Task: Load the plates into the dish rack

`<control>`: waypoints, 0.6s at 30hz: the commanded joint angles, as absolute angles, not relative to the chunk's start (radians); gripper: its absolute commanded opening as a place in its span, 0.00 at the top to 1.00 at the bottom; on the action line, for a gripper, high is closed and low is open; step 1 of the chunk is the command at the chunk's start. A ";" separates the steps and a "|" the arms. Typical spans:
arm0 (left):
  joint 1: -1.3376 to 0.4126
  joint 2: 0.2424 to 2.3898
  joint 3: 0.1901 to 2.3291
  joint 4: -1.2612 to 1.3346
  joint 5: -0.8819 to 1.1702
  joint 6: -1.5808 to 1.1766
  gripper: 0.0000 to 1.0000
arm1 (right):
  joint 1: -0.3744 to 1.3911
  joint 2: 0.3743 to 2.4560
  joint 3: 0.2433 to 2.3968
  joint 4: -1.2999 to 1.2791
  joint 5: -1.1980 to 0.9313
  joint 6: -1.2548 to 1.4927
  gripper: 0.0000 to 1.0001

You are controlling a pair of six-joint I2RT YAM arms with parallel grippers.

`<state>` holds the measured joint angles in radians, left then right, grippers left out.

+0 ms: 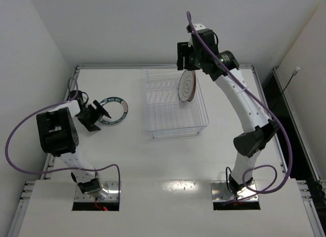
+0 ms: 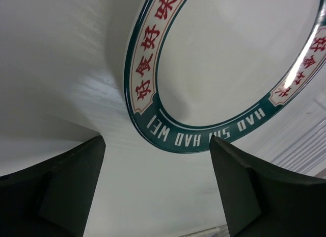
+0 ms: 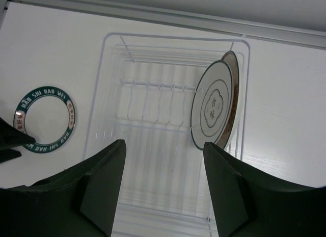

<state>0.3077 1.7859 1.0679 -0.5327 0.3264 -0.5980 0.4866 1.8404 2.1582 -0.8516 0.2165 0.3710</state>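
The wire dish rack (image 1: pixel 153 126) stands mid-table; it also shows in the right wrist view (image 3: pixel 107 84). Two plates stand on edge at its right end: the white plate with grey ring (image 3: pixel 211 112) in front, the orange-patterned plate (image 3: pixel 234 102) behind it; from above they look like one disc (image 1: pixel 187 86). The plate with the dark blue-green rim (image 1: pixel 122 105) lies flat on the table left of the rack, also in the left wrist view (image 2: pixel 173 130) and the right wrist view (image 3: pixel 43 117). My left gripper (image 1: pixel 103 111) is open, low, at that plate's left edge. My right gripper (image 1: pixel 181 62) is open and empty above the rack.
A raised rail (image 1: pixel 163 67) borders the table's far edge and sides. A dark gap with a cable (image 1: pixel 290 84) runs beyond the right edge. White walls close in behind and at the left.
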 commanded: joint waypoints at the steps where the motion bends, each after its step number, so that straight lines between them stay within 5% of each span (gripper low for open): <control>1: 0.324 1.805 1.040 -0.436 0.330 -0.646 0.21 | 0.483 1.824 2.190 -0.842 0.187 0.387 0.40; 6: 0.333 1.882 1.031 -0.339 0.386 -0.707 0.67 | 0.474 1.815 2.210 -0.864 0.178 0.377 0.39; 12: 0.333 1.939 1.052 -0.319 0.434 -0.716 1.00 | 0.454 1.796 2.210 -0.896 0.198 0.377 0.38; 18: 0.333 1.861 1.127 -0.319 0.477 -0.707 1.00 | 0.434 1.796 2.180 -0.885 0.076 0.377 0.35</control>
